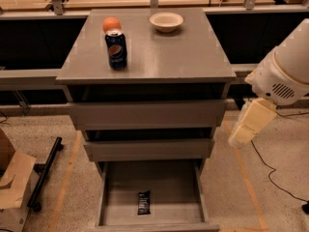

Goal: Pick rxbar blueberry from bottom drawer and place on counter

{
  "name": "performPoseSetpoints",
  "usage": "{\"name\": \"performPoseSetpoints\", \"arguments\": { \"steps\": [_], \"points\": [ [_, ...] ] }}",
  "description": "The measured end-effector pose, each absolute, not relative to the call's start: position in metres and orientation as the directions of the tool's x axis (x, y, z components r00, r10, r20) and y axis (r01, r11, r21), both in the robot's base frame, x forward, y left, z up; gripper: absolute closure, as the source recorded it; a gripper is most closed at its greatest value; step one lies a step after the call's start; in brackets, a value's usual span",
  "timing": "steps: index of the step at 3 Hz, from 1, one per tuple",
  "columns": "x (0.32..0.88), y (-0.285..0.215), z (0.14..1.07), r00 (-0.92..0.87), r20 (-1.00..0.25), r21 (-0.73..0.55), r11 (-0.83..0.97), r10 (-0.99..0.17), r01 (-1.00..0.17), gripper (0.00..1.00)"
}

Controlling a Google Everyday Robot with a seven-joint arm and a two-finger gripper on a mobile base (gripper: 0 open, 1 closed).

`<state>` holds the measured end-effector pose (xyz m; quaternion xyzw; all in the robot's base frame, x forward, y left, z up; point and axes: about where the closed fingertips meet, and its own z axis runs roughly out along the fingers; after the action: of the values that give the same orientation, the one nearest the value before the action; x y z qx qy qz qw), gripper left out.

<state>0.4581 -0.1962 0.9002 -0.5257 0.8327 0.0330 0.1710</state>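
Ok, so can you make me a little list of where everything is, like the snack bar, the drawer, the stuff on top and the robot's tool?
snack: rxbar blueberry, lying flat, near the drawer's front
bottom drawer: pulled out, open, only the bar inside
counter: holds three things, no bar yet
Pepsi can: upright, on the counter's left side
orange round thing: just behind the can
bowl: pale, at the counter's back, apart from the can
tool: right of the cabinet, off the floor, holding nothing, not over the drawer
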Motion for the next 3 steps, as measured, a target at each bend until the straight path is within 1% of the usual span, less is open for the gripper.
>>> {"name": "performPoseSetpoints", "arguments": {
  "steps": [1, 2, 3],
  "points": [
    [0.47, -0.183, 0.861, -0.45, -0.355, -0.059, 0.5, -0.819, -0.864, 0.0],
    [0.486, -0.165, 0.816, -0.525, -0.348, -0.046, 0.573, -0.777, -0.818, 0.0],
    [0.498, -0.146, 0.771, -0.564, -0.288, -0.074, 0.605, -0.774, -0.792, 0.0]
  ]
}}
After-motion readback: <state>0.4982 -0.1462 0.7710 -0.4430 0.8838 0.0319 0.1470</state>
